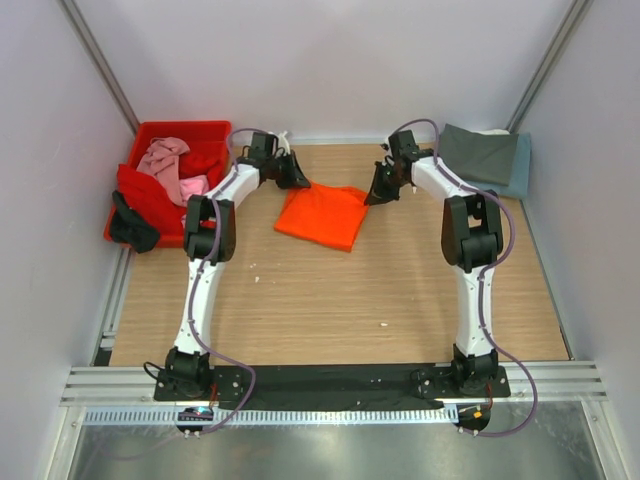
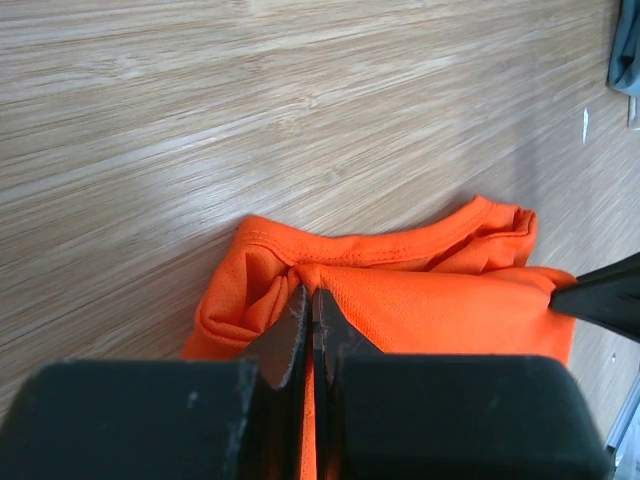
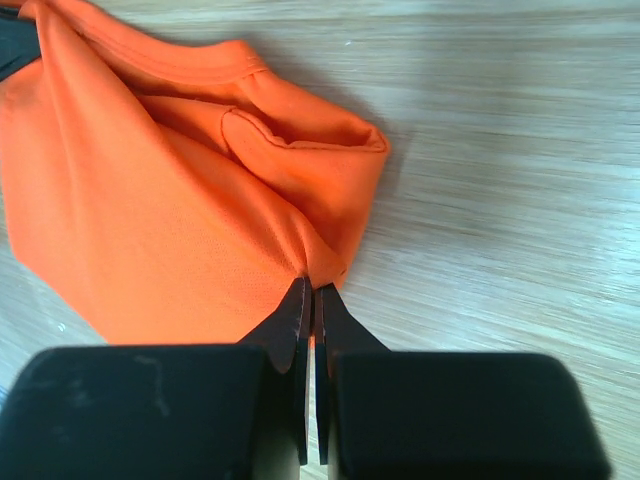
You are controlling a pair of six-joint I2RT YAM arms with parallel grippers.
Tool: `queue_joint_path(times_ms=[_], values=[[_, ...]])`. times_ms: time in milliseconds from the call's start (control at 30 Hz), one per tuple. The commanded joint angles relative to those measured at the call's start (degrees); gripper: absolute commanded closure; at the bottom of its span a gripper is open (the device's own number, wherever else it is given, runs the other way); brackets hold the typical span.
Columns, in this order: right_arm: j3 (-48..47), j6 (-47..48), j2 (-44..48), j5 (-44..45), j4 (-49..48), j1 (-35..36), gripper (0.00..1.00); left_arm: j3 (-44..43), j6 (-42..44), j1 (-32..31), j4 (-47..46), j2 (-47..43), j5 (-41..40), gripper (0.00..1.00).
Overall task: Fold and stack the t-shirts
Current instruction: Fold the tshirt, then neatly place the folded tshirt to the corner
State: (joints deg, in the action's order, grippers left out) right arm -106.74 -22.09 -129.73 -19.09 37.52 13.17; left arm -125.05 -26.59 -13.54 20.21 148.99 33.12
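Note:
A bright orange t-shirt (image 1: 322, 217) lies partly folded on the wooden table, at the back middle. My left gripper (image 1: 296, 178) is shut on its far left corner; the left wrist view shows the pinched cloth (image 2: 400, 300) near the collar. My right gripper (image 1: 376, 194) is shut on its far right corner, the cloth (image 3: 180, 230) bunching at the fingertips. A dark grey t-shirt (image 1: 480, 155) lies folded on a slate blue one (image 1: 521, 170) at the back right. Pink (image 1: 170, 165) and red (image 1: 150, 195) t-shirts lie crumpled in the crate.
A red plastic crate (image 1: 180, 130) stands at the back left, with a black cloth (image 1: 132, 226) hanging over its near edge. White walls close in the table on both sides. Bare wood (image 1: 330, 310) stretches in front of the orange shirt.

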Motion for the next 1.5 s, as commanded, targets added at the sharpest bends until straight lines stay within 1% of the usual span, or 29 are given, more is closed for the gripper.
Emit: queue_joint_path(times_ms=[0,133,200,233,300,333,367,400,433,500,533,567,633,667,700,733,767,833,933,967,1067,1100,1167,1200,1233,1333,1367,1433,1467], values=[[0.0,1.8,1.8,1.6,-1.7,-1.7,0.99,0.1,1.4,-0.1,6.0,3.4,-2.3,1.0],[-1.6,2.1,-1.0,-0.8,-2.5,-2.6,0.99,-0.4,1.5,-0.1,6.2,3.8,-1.8,0.99],[-3.6,2.2,-2.3,-2.2,-2.7,-2.9,0.94,-0.6,1.6,-0.1,6.3,3.8,-1.6,0.85],[-4.7,2.2,-3.9,-2.7,-2.5,-2.9,0.81,-0.7,1.9,-0.2,6.2,3.9,-1.3,0.64],[-9.4,2.7,-5.3,-4.0,-0.9,-2.9,0.53,-0.7,1.8,-0.2,6.2,3.6,-0.3,0.46],[-11.2,2.7,-6.1,-4.1,0.0,-3.1,0.31,-0.5,1.3,0.1,5.8,3.4,0.3,0.34],[-14.5,3.0,-6.8,-4.0,1.1,-3.1,0.26,-0.5,0.1,0.2,5.8,2.7,1.1,0.31],[-15.9,3.5,-6.9,-3.8,3.1,-3.6,0.22,-0.3,-0.8,0.4,5.8,2.0,1.6,0.23],[-16.7,3.6,-6.6,-3.3,3.8,-3.9,0.18,0.2,-1.4,0.7,5.5,1.1,1.9,0.18],[-14.9,3.6,-3.2,-3.4,3.1,-5.2,0.14,1.9,-2.1,1.0,5.0,-3.6,1.4,0.17],[-13.1,3.4,-1.6,-3.6,2.0,-5.7,0.14,2.4,-2.2,1.1,5.1,-5.5,1.2,0.11],[-8.1,3.1,0.5,-3.9,1.0,-6.1,0.13,2.9,-2.2,1.1,5.3,-7.3,1.1,0.11],[-1.9,1.2,6.0,-7.0,-4.1,-7.3,0.09,2.9,-2.0,1.1,6.9,-12.5,-1.0,0.09],[4.7,0.3,7.6,-8.7,-8.7,-7.4,0.09,2.6,-1.9,1.1,7.9,-13.9,-1.9,0.09],[8.2,-0.5,10.3,-11.1,-11.0,-7.5,0.06,2.2,-1.2,1.2,9.0,-16.8,-3.1,0.08],[13.9,-1.8,11.2,-12.1,-13.1,-7.5,0.05,1.7,-0.7,1.2,11.5,-18.0,-3.7,0.08],[16.0,-2.3,11.7,-12.9,-16.9,-7.5,0.05,1.7,-0.2,1.2,12.5,-19.5,-4.6,0.08],[20.1,-4.2,10.8,-16.6,-19.6,-7.5,0.05,2.1,1.4,1.2,15.9,-22.9,-6.0,0.08],[23.1,-7.4,7.9,-20.6,-25.8,-7.4,0.05,3.8,3.7,1.2,19.9,-27.1,-8.1,0.07],[23.3,-8.1,7.1,-21.3,-28.4,-7.3,0.05,4.6,4.1,1.2,20.6,-28.1,-8.6,0.07],[21.1,-8.5,3.8,-21.4,-28.8,-6.7,0.05,10.1,4.7,1.1,22.1,-33.8,-9.2,0.07],[20.3,-8.6,2.7,-21.3,-28.9,-6.7,0.05,13.8,4.6,1.0,22.2,-35.5,-9.1,0.08],[17.3,-9.1,-0.3,-21.0,-28.7,-6.2,0.06,17.8,5.3,0.6,22.2,-40.8,-9.5,0.08],[16.2,-9.4,-1.3,-20.9,-28.7,-6.0,0.07,21.4,5.8,-0.2,22.4,-42.4,-11.0,0.08],[14.6,-9.3,-3.1,-20.5,-28.2,-5.7,0.1,23.1,6.6,-0.5,22.6,-46.1,-11.8,0.08],[13.5,-9.5,-4.7,-19.9,-29.0,-4.1,0.17,29.2,7.4,-1.4,24.3,-51.3,-14.0,0.08],[13.6,-9.7,-5.3,-19.7,-29.4,-3.7,0.23,31.0,7.4,-1.4,24.4,-54.9,-14.3,0.08],[13.8,-10.1,-6.1,-19.8,-30.0,-2.0,0.32,37.1,7.2,-1.5,23.8,-58.4,-16.2,0.08],[14.3,-10.1,-6.1,-19.9,-30.7,-1.5,0.41,39.4,6.1,-1.6,23.0,-62.1,-16.9,0.08]])
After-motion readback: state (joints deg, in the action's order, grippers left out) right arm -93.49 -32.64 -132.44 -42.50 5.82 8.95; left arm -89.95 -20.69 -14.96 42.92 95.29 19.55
